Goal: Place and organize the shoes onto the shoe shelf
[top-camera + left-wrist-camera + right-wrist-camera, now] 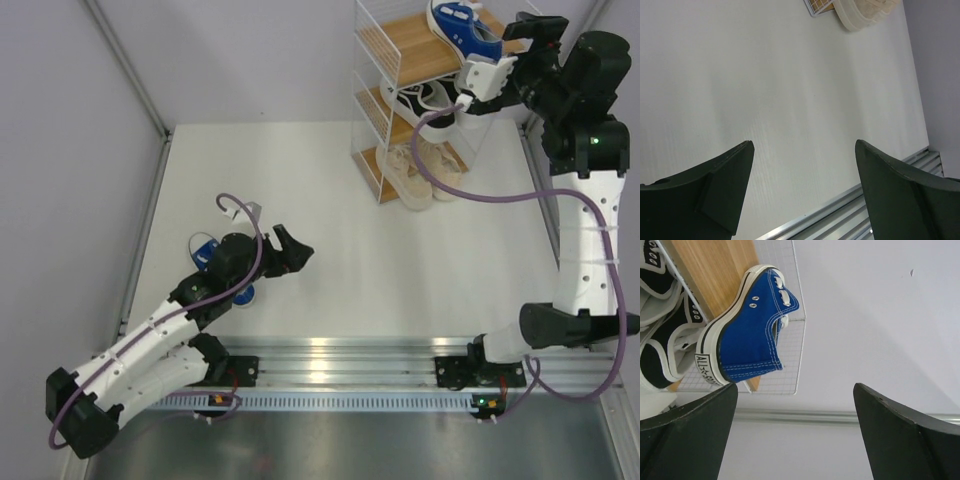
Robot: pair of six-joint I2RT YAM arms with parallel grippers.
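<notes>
The white wire shoe shelf [372, 95] stands at the back right of the table. One blue shoe [462, 28] lies on its top wooden tier, heel over the edge. Two black shoes [425, 100] sit on the middle tier and two beige shoes [420, 172] on the bottom. The second blue shoe [207, 250] lies on the table, mostly hidden under my left arm. My right gripper [522, 35] is open and empty just right of the top shoe, whose heel shows in the right wrist view [750, 330]. My left gripper [300, 248] is open and empty above the table, past that shoe.
The left wrist view shows bare white table, a beige shoe toe [865, 12] and a shelf corner [817, 6] at the top. A metal rail [340, 360] runs along the near edge. Grey walls and frame posts [130, 70] bound the table.
</notes>
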